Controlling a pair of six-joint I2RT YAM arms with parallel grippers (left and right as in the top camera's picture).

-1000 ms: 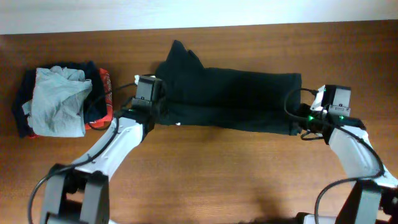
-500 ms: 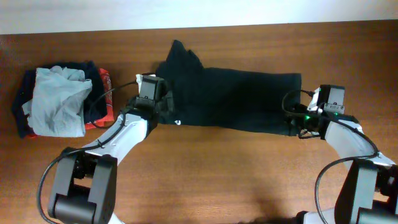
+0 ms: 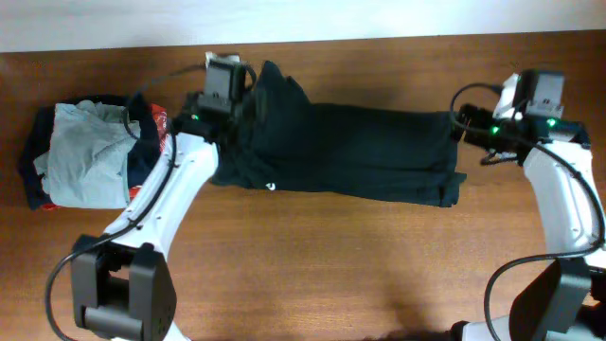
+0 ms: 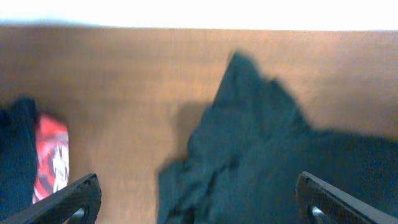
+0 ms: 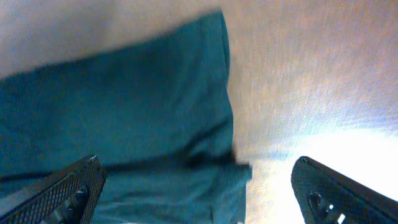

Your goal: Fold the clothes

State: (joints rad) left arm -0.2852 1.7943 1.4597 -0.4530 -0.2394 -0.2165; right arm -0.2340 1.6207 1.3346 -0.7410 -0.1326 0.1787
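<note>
From overhead: a soft black short-sleeved T-shirt, laid as a long band across the middle of the brown wooden table. One sleeve poking up in a peak at the far left corner, a tiny white logo mark on the near edge. Well to the left, apart from the shirt, a pile of crumpled garments, light grey over navy and red-orange.

From the left wrist, blurred: the left gripper, spread wide with nothing between the fingers. Hangs over the rumpled left end of the shirt, sleeve peak ahead, red-orange cloth at the left margin.

From the right wrist, also blurred: the right gripper, likewise gaping and empty. Hovers above the shirt's right edge, bare table beyond.

Looks like a lift away after letting go of both ends, fold not yet finished. Could go wrong in several ways:
- Pinching only the top layer at the bunched left end, leaving the under layer dragging and wrinkled.
- Closing on the sleeve peak instead of the corner, skewing the fold.
- Lifting the two ends unevenly, twisting the band.
- Sweeping the left arm low past the pile and snagging it.
</note>
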